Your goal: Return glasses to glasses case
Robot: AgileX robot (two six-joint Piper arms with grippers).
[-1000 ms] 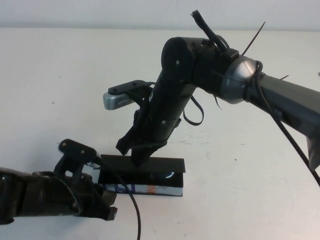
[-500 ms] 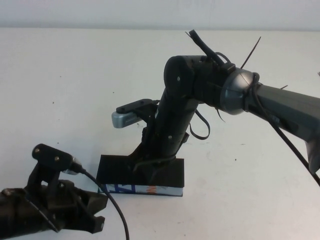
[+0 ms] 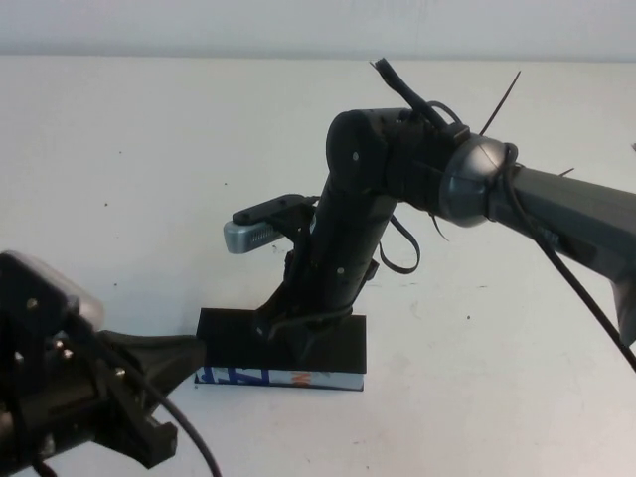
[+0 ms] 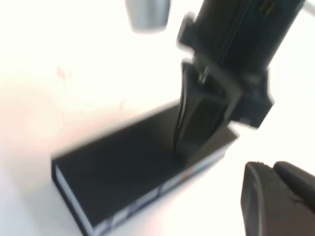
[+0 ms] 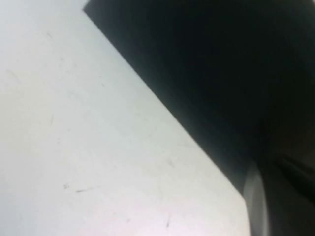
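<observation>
The glasses case (image 3: 234,343) lies closed near the table's front, black lid flat, its white printed strip (image 3: 248,378) facing me. My right gripper (image 3: 298,350) is shut and points down, its tips resting on the lid right of centre. The left wrist view shows the same: the right gripper (image 4: 184,147) wedged together on the case (image 4: 123,172). In the right wrist view the dark lid (image 5: 221,73) fills the upper right of the frame against the table. My left gripper (image 3: 184,363) is raised high at the front left, just left of the case and apart from it. The glasses are hidden.
The white table (image 3: 149,179) stretches all round the case. My right arm (image 3: 537,209) reaches in from the right, with its grey wrist camera (image 3: 253,234) over the table behind the case. My left arm (image 3: 60,397) fills the front left corner.
The case's lid has gone from standing open to lying shut under my right gripper, which came down onto it. My left arm drew back from the case toward the front left.
</observation>
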